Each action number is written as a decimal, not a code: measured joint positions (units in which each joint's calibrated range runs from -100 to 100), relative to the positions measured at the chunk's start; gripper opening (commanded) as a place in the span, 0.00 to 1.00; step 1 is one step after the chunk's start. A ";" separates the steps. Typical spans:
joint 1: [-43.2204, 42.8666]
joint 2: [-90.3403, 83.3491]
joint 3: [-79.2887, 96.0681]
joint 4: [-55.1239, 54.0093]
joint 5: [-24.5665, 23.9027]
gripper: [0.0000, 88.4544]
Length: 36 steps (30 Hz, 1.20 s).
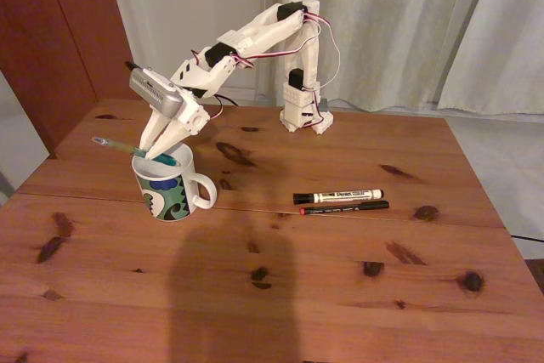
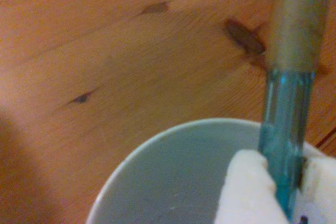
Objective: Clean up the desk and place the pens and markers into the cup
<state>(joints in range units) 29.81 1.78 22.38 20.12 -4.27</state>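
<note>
The green pen (image 1: 136, 150) is lying almost flat across the top of the cup (image 1: 170, 190), in the left middle of the fixed view, with its free end sticking out toward the left edge of the frame. The gripper (image 1: 163, 155) is coming down from the upper right and its fingers are clamped on this pen just above the rim. In the wrist view the pen (image 2: 283, 135) is running up the right side of the frame, and the white fingers (image 2: 244, 187) are pressing on it from both sides at the lower right, over the mouth of the cup (image 2: 157, 182).

The cup is standing upright on the desk (image 1: 340, 295), and its handle is pointing to the right in the fixed view. The marker (image 1: 338, 196) and the black pen (image 1: 343, 207) are lying on the desk in the centre of that frame, well apart from the cup. They are side by side, nearly parallel and very close, the marker being the upper one. The arm's base (image 1: 304, 108) is sitting at the far edge of the desk, in the upper centre.
</note>
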 measured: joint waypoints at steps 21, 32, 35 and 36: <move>0.00 -2.03 1.44 0.00 0.73 0.10; -5.06 -22.97 17.15 0.00 -0.98 0.01; -6.75 -28.39 21.32 0.00 -1.90 0.01; -7.33 -29.75 21.91 0.25 -2.05 0.01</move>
<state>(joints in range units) 22.48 -27.97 44.29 20.36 -6.32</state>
